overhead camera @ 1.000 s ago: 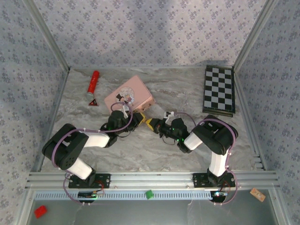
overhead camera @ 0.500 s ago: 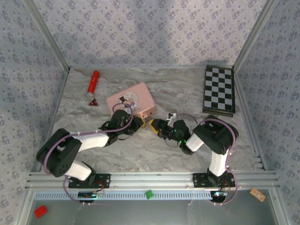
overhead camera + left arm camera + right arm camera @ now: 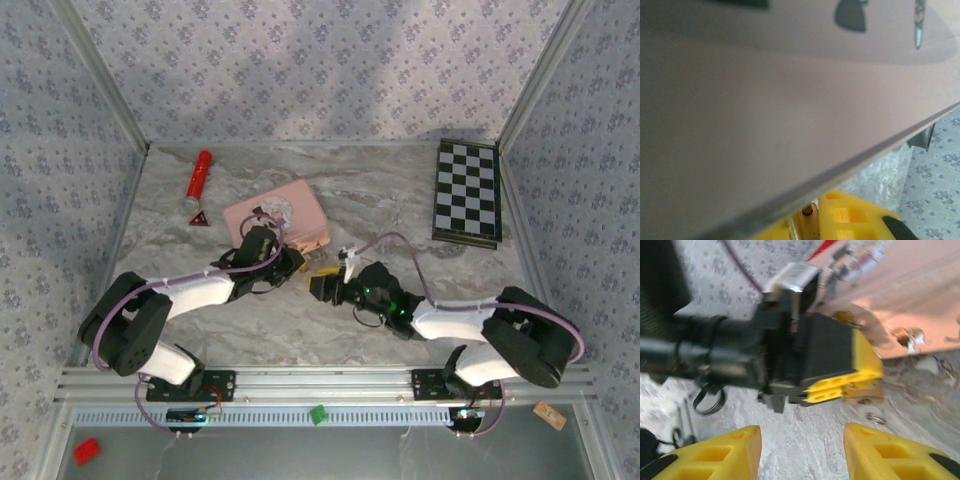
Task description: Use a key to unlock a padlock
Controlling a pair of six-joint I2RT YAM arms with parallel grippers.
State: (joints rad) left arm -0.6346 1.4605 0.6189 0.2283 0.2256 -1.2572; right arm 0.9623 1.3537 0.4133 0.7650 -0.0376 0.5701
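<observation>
L end effector appears clamped on the tiny brass-gold padlock w/ thin silvery shackle, low over the marbled grey bench beside the pink rectangular tin, prob. presenting it to the R end effector, facing, fingers apart, empty.

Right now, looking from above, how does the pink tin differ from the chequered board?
The pink tin is pink with a picture on its lid; the chequered board is black and white squares. The tin lies askew near the middle; the board lies along the right wall. Both are flat rectangles on the marble table.
</observation>
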